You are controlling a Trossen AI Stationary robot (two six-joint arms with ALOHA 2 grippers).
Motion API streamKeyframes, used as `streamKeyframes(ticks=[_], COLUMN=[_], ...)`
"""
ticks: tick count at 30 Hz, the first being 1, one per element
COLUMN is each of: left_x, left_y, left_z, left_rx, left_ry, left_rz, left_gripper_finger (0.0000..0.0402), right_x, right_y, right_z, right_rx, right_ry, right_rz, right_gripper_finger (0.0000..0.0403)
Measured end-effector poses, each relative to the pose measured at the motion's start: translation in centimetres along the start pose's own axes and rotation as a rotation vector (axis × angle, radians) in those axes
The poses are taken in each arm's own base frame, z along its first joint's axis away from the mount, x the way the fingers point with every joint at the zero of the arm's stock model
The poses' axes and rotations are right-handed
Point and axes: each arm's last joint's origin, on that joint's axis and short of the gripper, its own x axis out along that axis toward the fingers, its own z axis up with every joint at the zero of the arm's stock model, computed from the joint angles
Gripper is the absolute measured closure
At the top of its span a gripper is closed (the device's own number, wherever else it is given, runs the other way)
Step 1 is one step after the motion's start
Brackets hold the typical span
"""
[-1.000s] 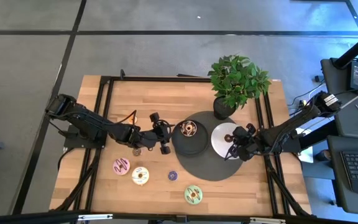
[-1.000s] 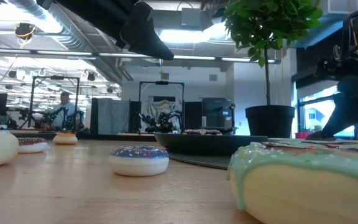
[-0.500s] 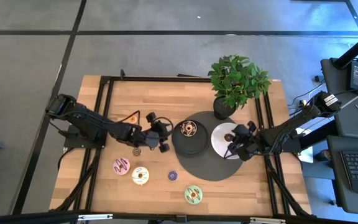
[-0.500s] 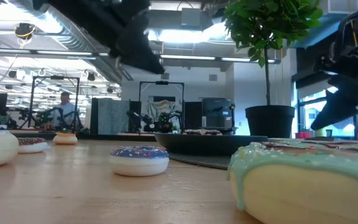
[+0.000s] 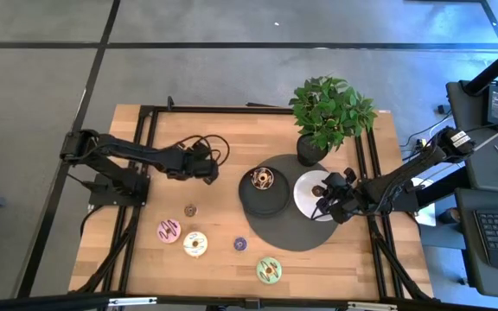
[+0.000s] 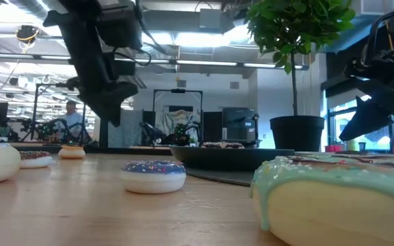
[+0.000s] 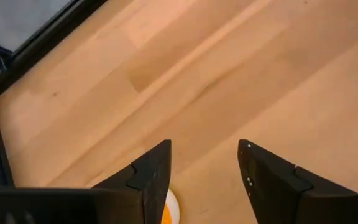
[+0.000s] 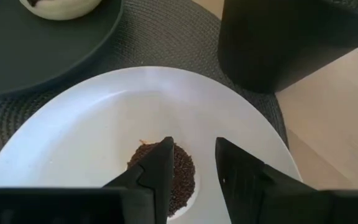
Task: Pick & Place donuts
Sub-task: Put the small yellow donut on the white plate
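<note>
Several donuts lie flat on the wooden table: pink [image 5: 169, 231], cream [image 5: 195, 244], purple [image 5: 240, 244], green [image 5: 269, 270] and a tiny brown one [image 5: 190, 210]. Another donut [image 5: 262, 179] sits on the black plate [image 5: 262, 200]. A brown sprinkled donut [image 8: 182, 177] lies on the white plate [image 8: 104, 124], just under my open right gripper [image 8: 192, 146], which hangs above it. My left gripper [image 7: 204, 149] stands open above bare wood at the table's left middle [image 5: 206, 170]. An orange donut [image 7: 169, 211] peeks out beside one of its fingers.
Both plates rest on a round grey mat [image 5: 292, 235]. A potted plant [image 5: 328, 112] stands at the far right, its dark pot [image 8: 278, 43] close behind the white plate. A black frame rail [image 7: 36, 46] runs along the table's edge.
My left gripper has swung away from the black plate toward the table's left and far side, rolling and tipping downward as it went. My right gripper's fingertips have risen a little off the white plate, where the brown donut stays.
</note>
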Motion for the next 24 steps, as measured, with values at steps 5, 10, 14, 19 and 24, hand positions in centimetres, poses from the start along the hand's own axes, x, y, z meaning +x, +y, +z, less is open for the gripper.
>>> streamKeyframes(ticks=[5, 10, 14, 19, 24], left_x=[0.3, 0.8, 1.0, 1.4, 2.6], left_y=[0.4, 2.0, 2.8, 3.1, 3.9], left_z=[0.1, -0.6, -0.8, -0.7, -1.8], left_rx=[-0.087, -0.177, -0.231, -0.27, -0.288], left_ry=[0.025, 0.131, 0.183, 0.241, 0.303], left_rz=[0.024, 0.154, 0.202, 0.191, 0.212], left_gripper_finger=[0.0216, 0.0227, 0.0236, 0.0252, 0.0268], right_x=[0.0, 0.0, 0.0, 0.0, 0.0], right_y=[0.0, 0.0, 0.0, 0.0, 0.0], right_z=[0.0, 0.0, 0.0, 0.0, 0.0], right_rx=[-0.001, 0.0, 0.0, 0.0, 0.001], right_ry=[0.001, 0.002, 0.002, 0.002, 0.002], right_rz=[0.0, 0.001, 0.001, 0.001, 0.001], right_gripper_finger=[0.0281, 0.0281, 0.0281, 0.0281, 0.0281])
